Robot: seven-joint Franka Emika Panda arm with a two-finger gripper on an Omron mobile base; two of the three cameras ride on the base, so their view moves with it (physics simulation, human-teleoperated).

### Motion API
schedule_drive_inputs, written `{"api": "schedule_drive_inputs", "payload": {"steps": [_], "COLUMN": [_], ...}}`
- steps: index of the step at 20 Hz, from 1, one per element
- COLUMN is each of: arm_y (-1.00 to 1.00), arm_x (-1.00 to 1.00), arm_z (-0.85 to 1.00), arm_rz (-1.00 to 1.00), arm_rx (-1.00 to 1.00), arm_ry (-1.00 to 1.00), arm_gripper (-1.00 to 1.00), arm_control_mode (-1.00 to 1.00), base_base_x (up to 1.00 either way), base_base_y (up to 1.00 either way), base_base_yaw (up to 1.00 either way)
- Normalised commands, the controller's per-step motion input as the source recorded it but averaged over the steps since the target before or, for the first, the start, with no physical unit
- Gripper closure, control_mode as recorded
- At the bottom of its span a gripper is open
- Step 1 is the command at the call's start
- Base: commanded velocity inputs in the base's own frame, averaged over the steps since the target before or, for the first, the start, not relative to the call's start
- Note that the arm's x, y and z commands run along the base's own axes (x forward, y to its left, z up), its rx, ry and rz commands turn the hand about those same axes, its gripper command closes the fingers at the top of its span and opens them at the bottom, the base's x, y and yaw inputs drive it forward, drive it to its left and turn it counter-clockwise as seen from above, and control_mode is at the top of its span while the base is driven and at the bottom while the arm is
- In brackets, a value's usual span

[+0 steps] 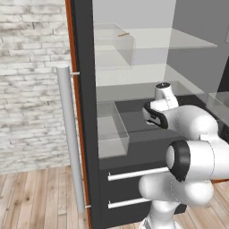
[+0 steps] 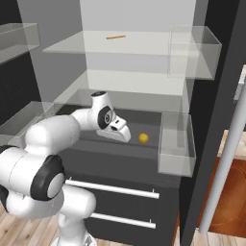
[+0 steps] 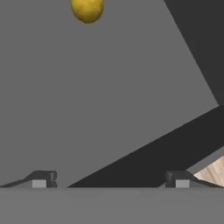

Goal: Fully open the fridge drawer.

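The fridge drawer is a wide, shallow, dark tray across the fridge's inner width, and it also shows in the left base view. A small yellow fruit lies on its flat floor. My gripper hangs low over the drawer, just left of the fruit, pointing down at the floor. In the hand view the gripper is open, its fingertips far apart with nothing between them. There the grey drawer floor lies below, with the fruit at the top edge.
Two dark front panels with silver bar handles sit below the drawer. Clear bins hang on the open doors to the right and to the left. A long silver door handle stands at the left. Glass shelves lie above.
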Motion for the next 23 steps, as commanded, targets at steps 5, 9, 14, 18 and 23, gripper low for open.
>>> {"api": "schedule_drive_inputs", "payload": {"steps": [5, 9, 14, 18, 23], "arm_y": [-0.25, -0.24, -0.26, -0.2, -0.01], "arm_x": [-0.87, -0.91, -0.93, -0.96, -0.66], "arm_z": [-0.24, -0.17, 0.01, 0.36, 0.96], "arm_rz": [0.0, 0.0, 0.0, 0.0, -0.03], "arm_rx": [0.0, 0.0, 0.03, 0.11, 0.15], "arm_ry": [0.08, 0.03, -0.01, -0.14, -0.32], "arm_gripper": [-1.0, -1.0, -1.0, -1.0, -1.0], "arm_control_mode": [-1.0, -1.0, -1.0, -1.0, -1.0], "base_base_x": [0.0, 0.0, 0.0, 0.0, 0.0], "base_base_y": [0.0, 0.0, 0.0, 0.0, 0.0], "base_base_yaw": [0.0, 0.0, 0.0, 0.0, 0.0]}}
